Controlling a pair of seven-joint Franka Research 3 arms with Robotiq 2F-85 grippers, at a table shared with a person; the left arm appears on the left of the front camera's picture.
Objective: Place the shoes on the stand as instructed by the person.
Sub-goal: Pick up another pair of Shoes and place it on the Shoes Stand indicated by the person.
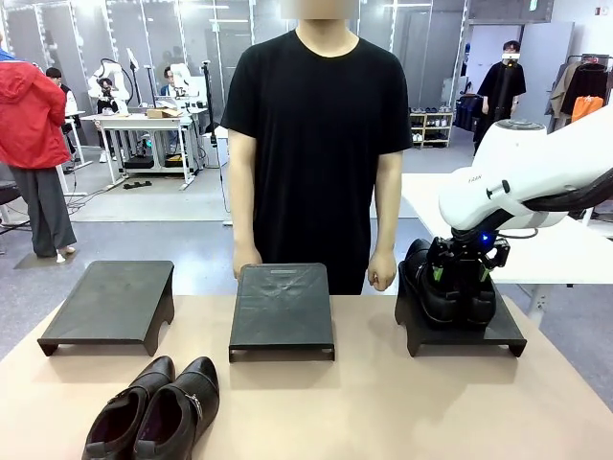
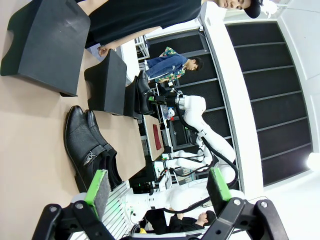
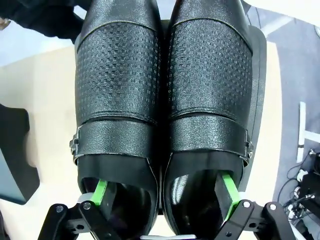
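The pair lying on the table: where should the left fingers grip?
Probably from above at the heel end: one finger into each opening of the loose pair, pinching the two touching inner walls. The shoes lie side by side, openings up.

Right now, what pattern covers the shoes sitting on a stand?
The shoes are black with fine embossed woven squares, clearest in the right wrist view.

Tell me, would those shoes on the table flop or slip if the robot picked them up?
Probably not floppy: the shoes stand up in shape, so the leather looks stiff. The shiny skin might be slippery to pinch. They sit flat on the table, so a push would likely slide them, not tip them.
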